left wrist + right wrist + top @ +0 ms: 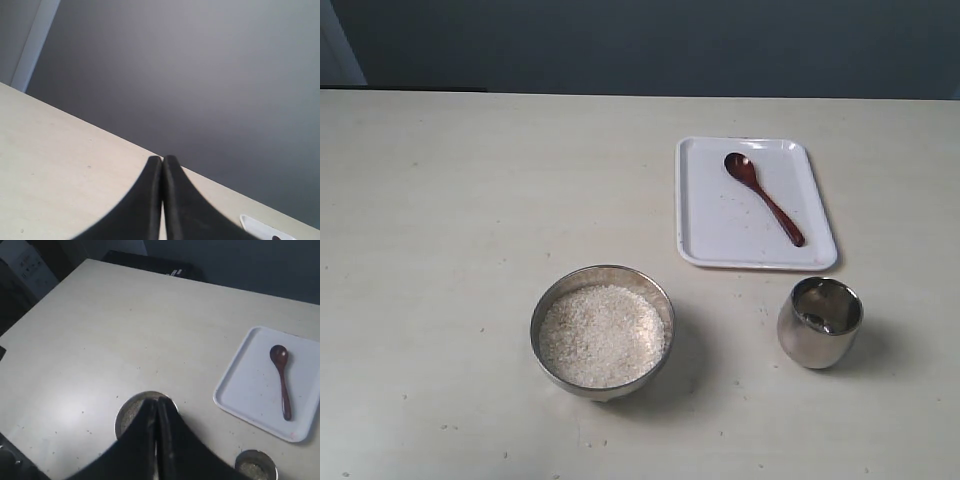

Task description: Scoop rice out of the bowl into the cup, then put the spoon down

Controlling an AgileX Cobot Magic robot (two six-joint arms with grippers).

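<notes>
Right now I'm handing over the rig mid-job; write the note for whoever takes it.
Left gripper: fingers shut, empty.
Right gripper: fingers shut, empty.
Spoon lies on the white tray.
Bowl holds plenty of rice.
Cup stands upright near the tray, some grains seemingly inside.
Scooping may be done; check the cup's fill before stopping.

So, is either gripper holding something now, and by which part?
Nothing is held. The left gripper and the right gripper are shut and empty; the spoon lies on the tray.
</notes>
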